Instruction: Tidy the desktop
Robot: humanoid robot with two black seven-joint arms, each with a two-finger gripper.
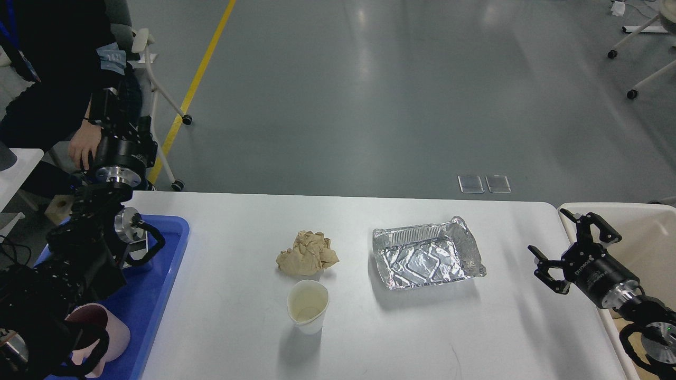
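Trash is lying mid-counter (369,338): paper wad (308,254), paper cup (308,305), foil tray (426,258). Right pincer (570,252) is hovering open beside the tray; left pincer (111,105) unclear. Next, probably lowering the left pincer over the blue tray.

One view only, from the robot's head, high above the near edge of the desk (369,338); it faces forward and down; the desk fills the lower half, close; grey floor (369,95) stretches beyond its far edge.
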